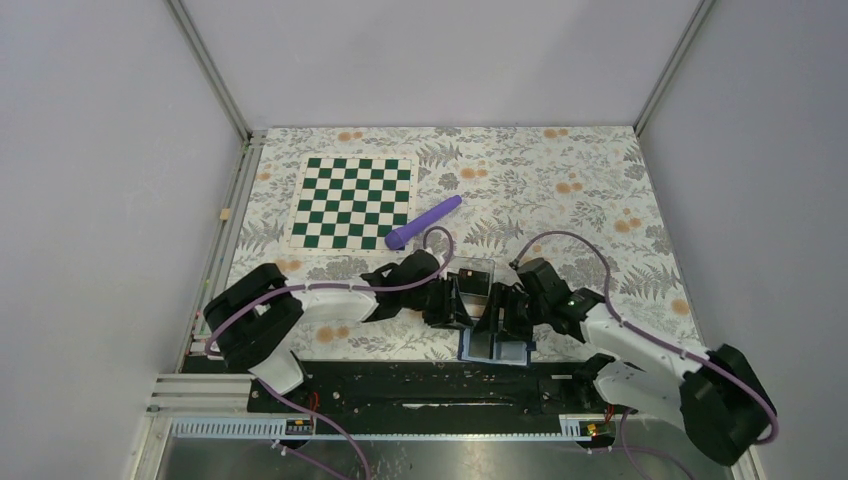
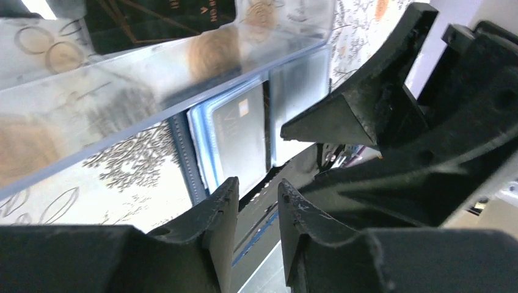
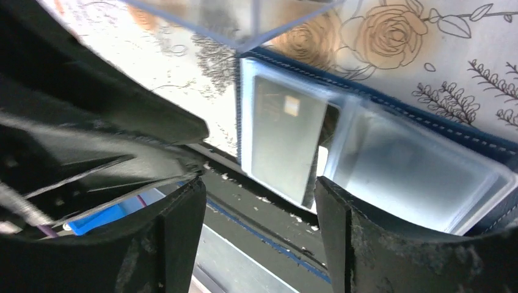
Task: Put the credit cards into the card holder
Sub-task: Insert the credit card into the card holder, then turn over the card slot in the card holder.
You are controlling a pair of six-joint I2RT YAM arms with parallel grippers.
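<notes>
The card holder (image 1: 496, 349) lies open at the table's near edge, navy outside with pale blue pockets (image 3: 403, 165). A grey credit card (image 3: 286, 138) with a gold chip sits in its left pocket, also shown in the left wrist view (image 2: 240, 139). Another dark card (image 2: 153, 18) with gold lines lies in the clear tray (image 1: 477, 278). My left gripper (image 2: 258, 196) hovers over the holder's far edge, its jaws narrowly apart with nothing between them. My right gripper (image 3: 256, 198) stands open and empty just above the same edge, facing the left gripper (image 3: 116, 116).
The clear tray's wall (image 2: 140, 91) stands right behind the holder. A purple cylinder (image 1: 424, 222) and a green checkered mat (image 1: 355, 203) lie farther back. The black base rail (image 1: 420, 378) runs along the table's near edge under the holder.
</notes>
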